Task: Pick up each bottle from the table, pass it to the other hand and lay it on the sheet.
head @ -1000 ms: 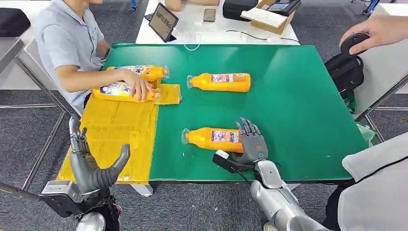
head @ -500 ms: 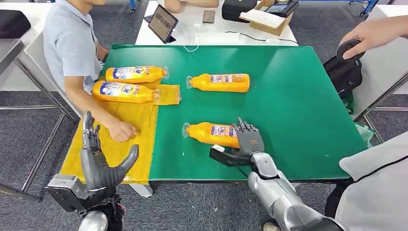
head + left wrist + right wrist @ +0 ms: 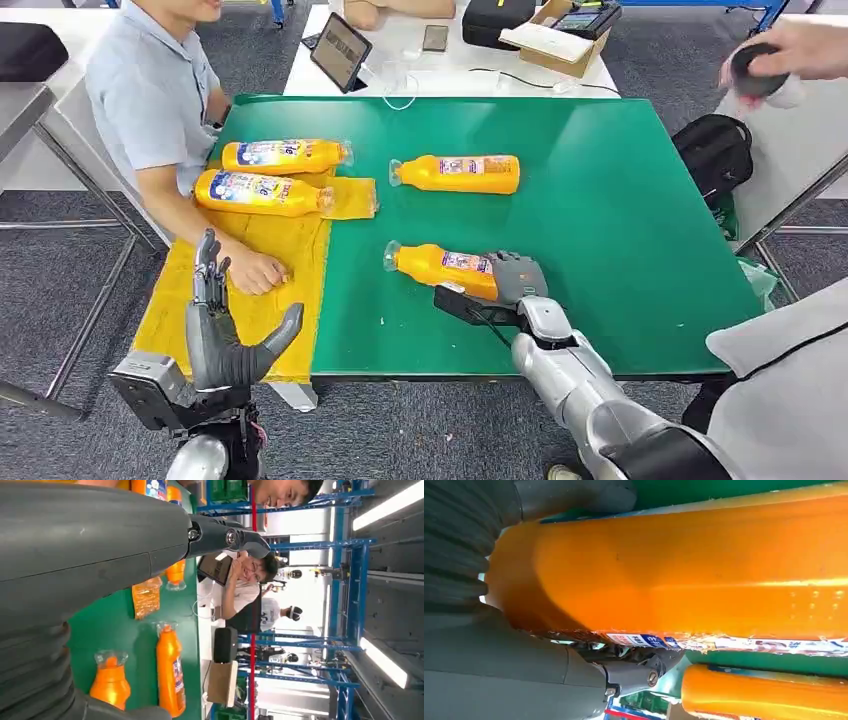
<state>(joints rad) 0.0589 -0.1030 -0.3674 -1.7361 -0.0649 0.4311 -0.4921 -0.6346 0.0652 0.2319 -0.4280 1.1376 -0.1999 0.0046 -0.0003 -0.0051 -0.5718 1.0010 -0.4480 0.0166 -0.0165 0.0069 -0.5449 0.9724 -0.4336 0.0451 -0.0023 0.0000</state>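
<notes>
Right hand [image 3: 516,279]: fingers wrapped over the base end of the near bottle [image 3: 441,268], lying near the table's [image 3: 620,220] front edge.
Left hand [image 3: 222,330]: held open, fingers apart, above the sheet's [image 3: 250,310] front edge.
Sheet: two bottles [image 3: 265,175] laid at its far end.
Far bottle [image 3: 457,173]: lying on the green surface.

Near bottle's [image 3: 443,270] base hidden under right hand [image 3: 517,278], labels too small to read, person's [image 3: 150,95] head cropped at 12 o'clock

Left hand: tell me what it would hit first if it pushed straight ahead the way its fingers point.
Probably the person's hand resting on the yellow sheet. The left hand hangs open at the table's near edge, fingers aimed that way. Height is unclear, so it might pass above.
</notes>
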